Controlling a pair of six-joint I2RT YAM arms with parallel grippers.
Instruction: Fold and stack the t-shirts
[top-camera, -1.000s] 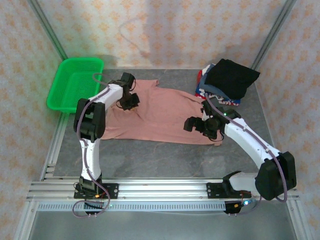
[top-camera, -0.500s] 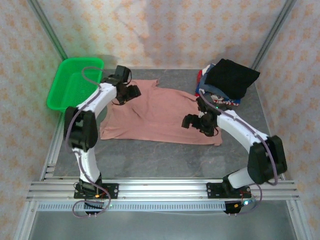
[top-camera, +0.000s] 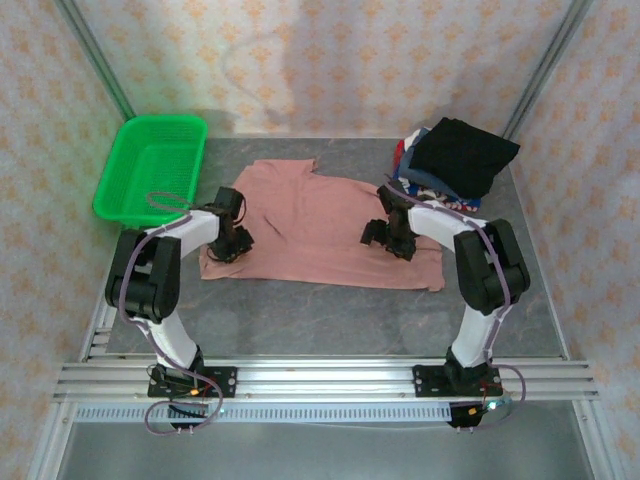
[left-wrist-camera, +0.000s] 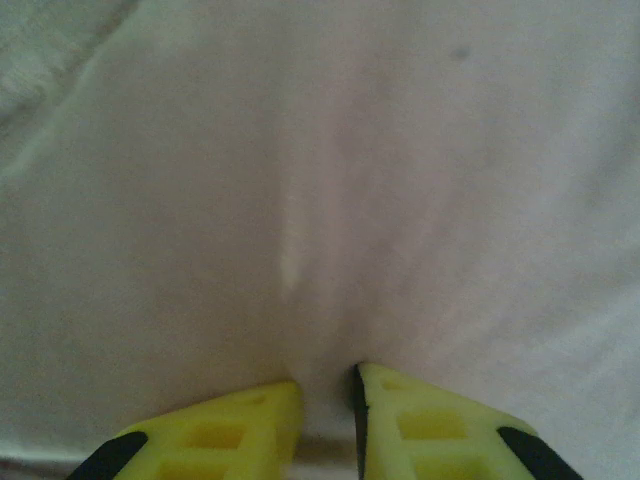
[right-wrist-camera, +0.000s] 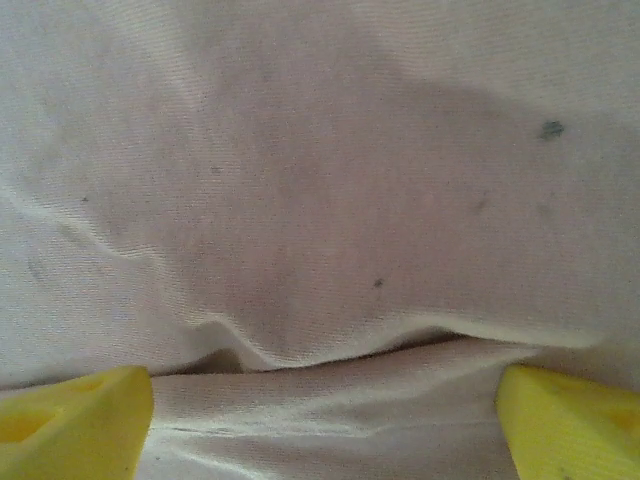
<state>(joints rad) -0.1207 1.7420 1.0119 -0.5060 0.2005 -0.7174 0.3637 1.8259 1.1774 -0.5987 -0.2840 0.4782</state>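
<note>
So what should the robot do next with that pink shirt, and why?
Probably close the right claw. It stands wide open with a raised ridge of the pink t-shirt lying between its tips, while the left claw looks pinched on the cloth near the shirt's other side. With both sides held, the fold could likely begin.
</note>
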